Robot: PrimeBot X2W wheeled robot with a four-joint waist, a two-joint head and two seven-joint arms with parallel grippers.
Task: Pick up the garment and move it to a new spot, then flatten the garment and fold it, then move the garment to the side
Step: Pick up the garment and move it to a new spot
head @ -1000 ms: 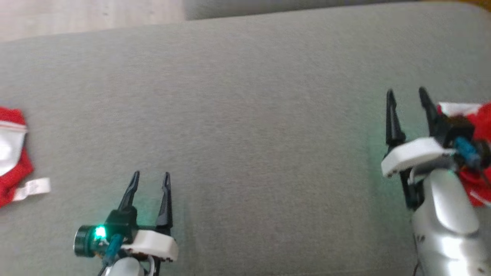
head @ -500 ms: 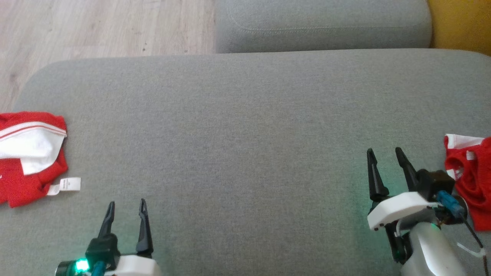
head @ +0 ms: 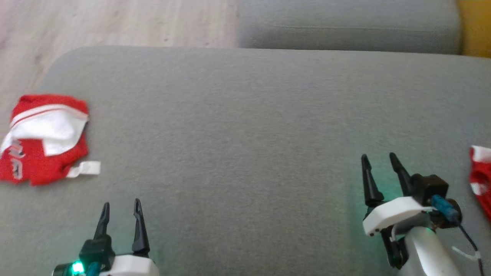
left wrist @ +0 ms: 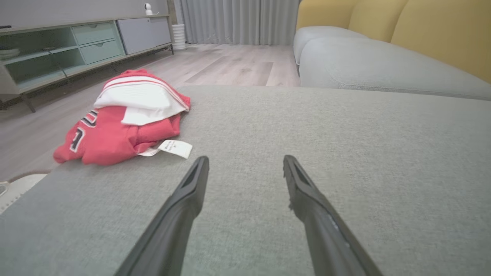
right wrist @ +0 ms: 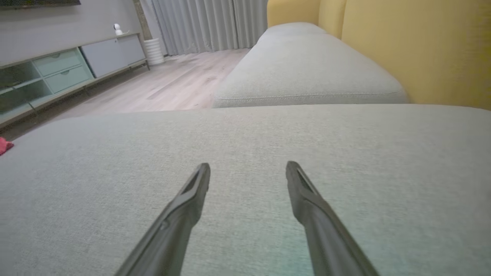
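Grey woven cushion (head: 245,126) spans most of the head view, with pale wood floor (head: 115,23) at upper left and a strip of yellow backrest (head: 475,27) at upper right. Red-and-white garment (head: 46,140) lies bunched at the far left of the frame on the cushion's left end, its white label (head: 86,168) lying flat on the fabric at its lower right. Second red garment (head: 481,172) is cut off by the right edge at mid height. Left gripper (head: 121,203) sits at lower left, fingers parted and empty, below and right of the red-and-white garment and apart from it. Right gripper (head: 378,156) sits at lower right, fingers likewise parted and empty, near the second red garment but not touching it. Left wrist view: the left gripper's two dark fingers are spread over bare cushion; the red-and-white garment lies at upper left of centre, white panel on top, dark numerals on the red part, label nearest the fingertips. A low cabinet (left wrist: 76,46) and grey curtains (left wrist: 238,19) stand beyond the floor. Right wrist view: the right gripper's fingers are spread over bare cushion, nothing between them; a sliver of red shows at the left edge, which garment I cannot tell.
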